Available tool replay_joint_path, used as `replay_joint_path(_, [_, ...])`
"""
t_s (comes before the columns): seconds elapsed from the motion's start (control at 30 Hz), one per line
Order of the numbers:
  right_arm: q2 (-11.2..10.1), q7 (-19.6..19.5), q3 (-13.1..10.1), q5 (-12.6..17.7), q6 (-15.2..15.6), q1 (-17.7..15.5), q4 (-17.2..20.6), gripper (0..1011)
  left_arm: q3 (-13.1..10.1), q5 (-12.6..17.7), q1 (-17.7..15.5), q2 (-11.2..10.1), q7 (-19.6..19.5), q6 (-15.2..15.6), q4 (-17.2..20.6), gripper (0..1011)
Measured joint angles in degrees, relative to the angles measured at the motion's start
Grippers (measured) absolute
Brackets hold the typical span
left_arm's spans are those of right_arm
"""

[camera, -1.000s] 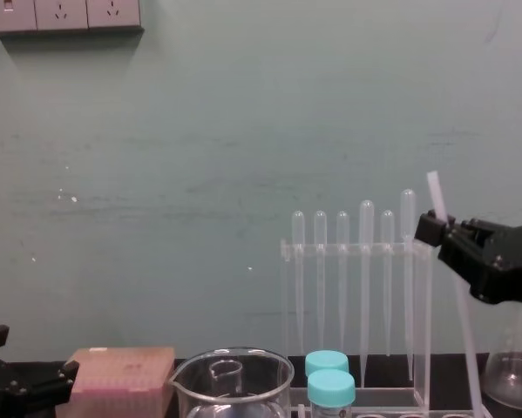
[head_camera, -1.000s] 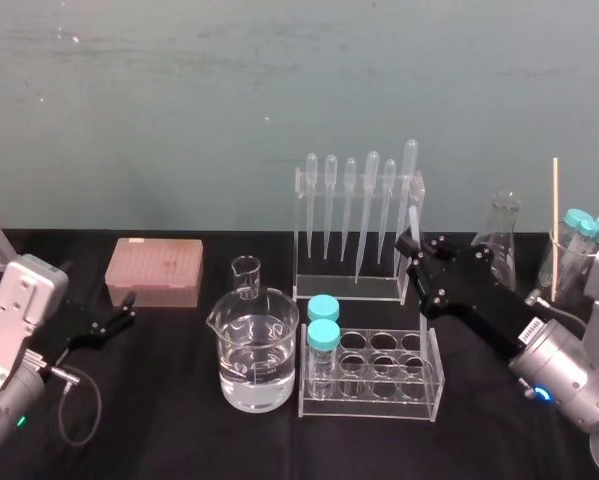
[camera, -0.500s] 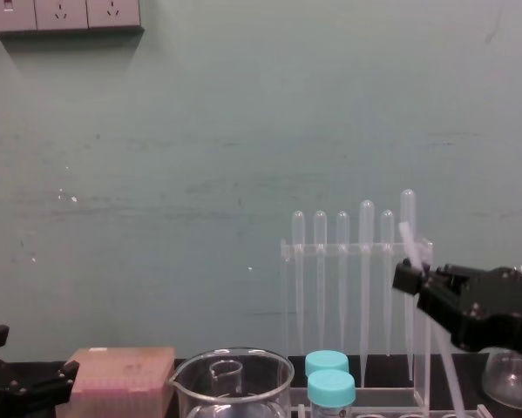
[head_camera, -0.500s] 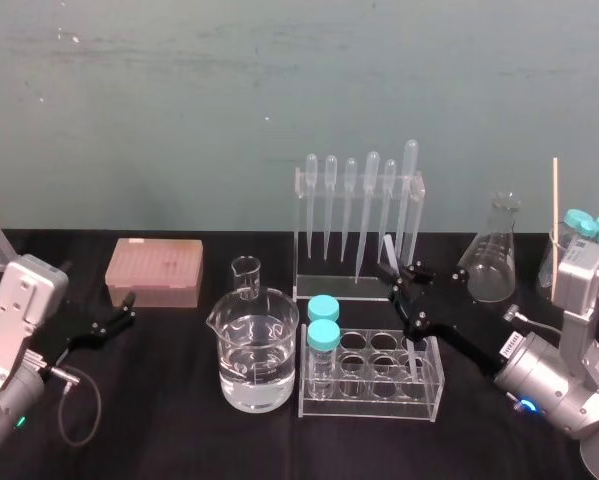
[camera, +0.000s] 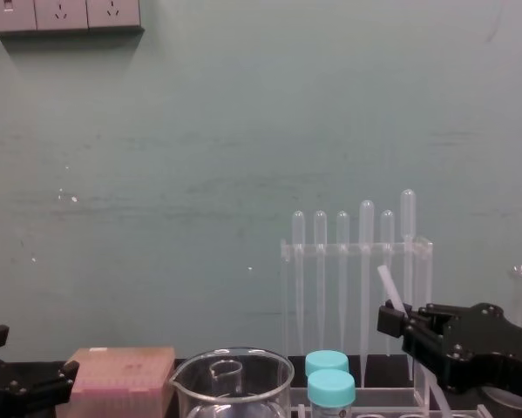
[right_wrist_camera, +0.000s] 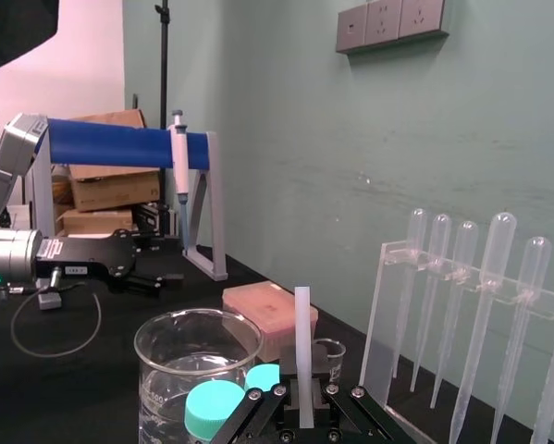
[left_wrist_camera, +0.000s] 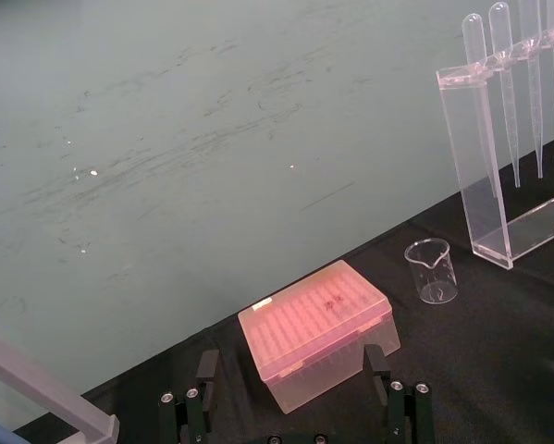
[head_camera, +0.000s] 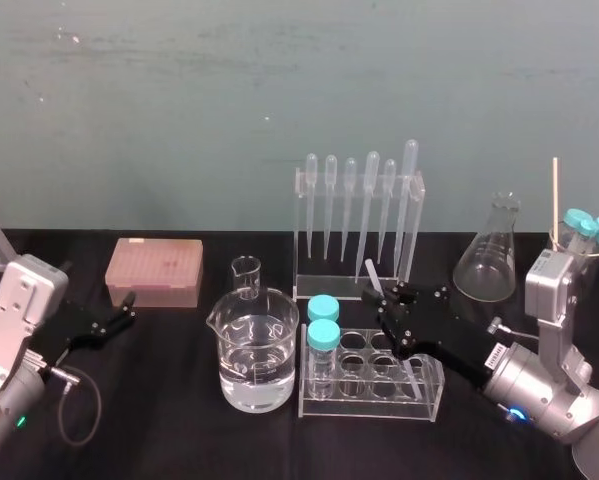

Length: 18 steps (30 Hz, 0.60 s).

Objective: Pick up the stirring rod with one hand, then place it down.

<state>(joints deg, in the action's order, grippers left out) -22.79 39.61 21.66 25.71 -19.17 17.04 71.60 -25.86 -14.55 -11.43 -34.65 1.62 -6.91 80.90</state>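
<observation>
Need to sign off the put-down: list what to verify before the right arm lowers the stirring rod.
1. Grip: right gripper shut on the stirring rod: ok.
2. Rod level enough to lay flat: it stands steeply tilted, top leaning to the robot's left: not ok.
3. Bare table below: the test tube rack sits under the gripper: not ok.
4. Rod's lower end free of the rack's holes: cannot tell.
5. Left gripper out of the way: open, far off beside the pink tip box: ok.
</observation>
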Motion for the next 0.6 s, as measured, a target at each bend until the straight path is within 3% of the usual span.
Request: replay_joint_path(0.6, [0.0, -1.06, 0.26, -0.55, 0.73, 0.23, -0.25, 70, 0.0, 0.0, 0.0, 0.0, 0.0, 0.0, 0.0, 1000])
